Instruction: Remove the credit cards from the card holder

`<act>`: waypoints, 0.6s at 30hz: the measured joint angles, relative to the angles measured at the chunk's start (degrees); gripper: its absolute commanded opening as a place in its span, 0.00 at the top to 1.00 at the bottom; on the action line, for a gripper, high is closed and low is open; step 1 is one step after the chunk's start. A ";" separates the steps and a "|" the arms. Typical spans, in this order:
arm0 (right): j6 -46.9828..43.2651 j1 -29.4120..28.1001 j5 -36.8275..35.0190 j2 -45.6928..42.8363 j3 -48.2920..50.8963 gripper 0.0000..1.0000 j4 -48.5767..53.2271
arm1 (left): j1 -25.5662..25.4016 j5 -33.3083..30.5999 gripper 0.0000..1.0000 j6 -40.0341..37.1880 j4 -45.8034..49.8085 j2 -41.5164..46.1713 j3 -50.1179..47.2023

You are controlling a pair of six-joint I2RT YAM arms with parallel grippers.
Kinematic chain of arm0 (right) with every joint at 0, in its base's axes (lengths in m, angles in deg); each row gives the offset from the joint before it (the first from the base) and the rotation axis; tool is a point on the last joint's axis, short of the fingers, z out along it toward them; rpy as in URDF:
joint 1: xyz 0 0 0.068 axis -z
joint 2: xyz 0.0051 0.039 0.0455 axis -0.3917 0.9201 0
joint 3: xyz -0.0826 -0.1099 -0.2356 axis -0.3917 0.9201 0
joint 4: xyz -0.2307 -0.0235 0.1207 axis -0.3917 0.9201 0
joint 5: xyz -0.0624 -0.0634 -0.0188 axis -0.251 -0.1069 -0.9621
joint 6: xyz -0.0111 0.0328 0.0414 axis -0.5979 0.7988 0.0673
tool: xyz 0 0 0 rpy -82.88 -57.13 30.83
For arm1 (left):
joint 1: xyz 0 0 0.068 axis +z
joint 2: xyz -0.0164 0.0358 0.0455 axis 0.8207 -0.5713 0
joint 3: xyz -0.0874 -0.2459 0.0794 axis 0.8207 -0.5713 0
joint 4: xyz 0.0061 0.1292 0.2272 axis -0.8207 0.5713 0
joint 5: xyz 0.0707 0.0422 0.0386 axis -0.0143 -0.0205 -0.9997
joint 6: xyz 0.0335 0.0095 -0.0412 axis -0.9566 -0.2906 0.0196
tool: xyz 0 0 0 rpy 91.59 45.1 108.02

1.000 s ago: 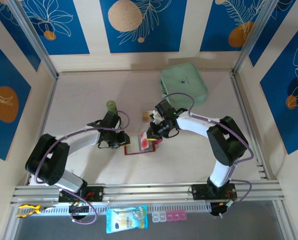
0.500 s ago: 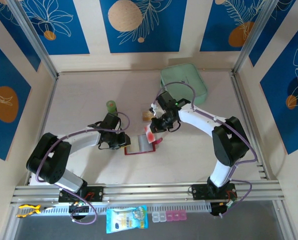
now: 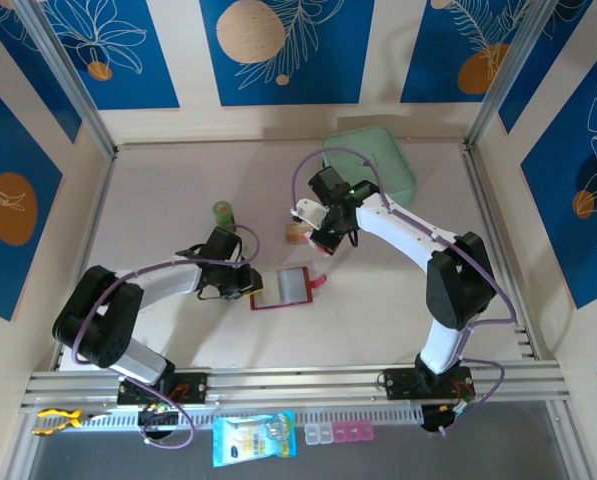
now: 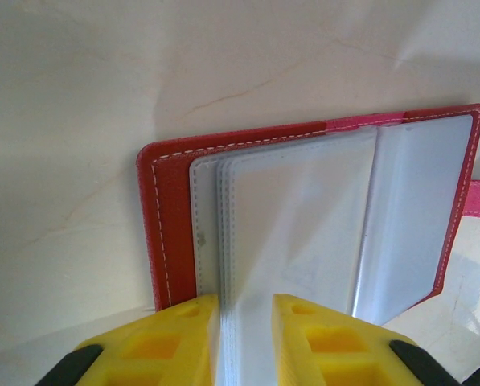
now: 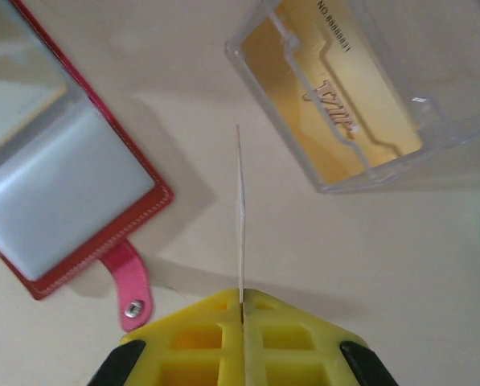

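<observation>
Red card holder [image 3: 286, 290] lies open in the middle of the table [image 3: 178, 200], left gripper [image 4: 246, 338] part open over its clear sleeves [image 4: 304, 225]. Right gripper [image 5: 241, 322] clamps 1 card [image 5: 240, 217] edge-on beside a clear box [image 5: 432, 121] with a tan card [image 5: 336, 96] inside. Left-hand sleeve still seems to hold a pale card, so not done yet I reckon.

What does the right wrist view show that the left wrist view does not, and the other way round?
Right wrist view: the right gripper shut on a thin credit card seen edge-on, and a clear box with a tan-orange card inside. Left wrist view: the left gripper part open over the clear sleeves, which lie flat close to the camera. Both: the open red card holder lying on the pale table.
</observation>
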 measured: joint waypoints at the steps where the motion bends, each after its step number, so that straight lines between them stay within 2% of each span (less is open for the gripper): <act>1: -2.71 0.20 -0.28 0.48 -1.11 1.00 0.85 | -0.02 -0.02 0.74 0.00 0.13 0.15 0.00; 9: -16.39 3.65 0.61 8.81 -16.20 1.00 5.77 | -0.02 -0.04 0.74 -0.02 0.44 1.11 0.02; 18: -23.19 5.77 7.10 19.15 -32.76 1.00 10.62 | 0.00 -0.24 0.74 -0.02 1.81 2.80 0.07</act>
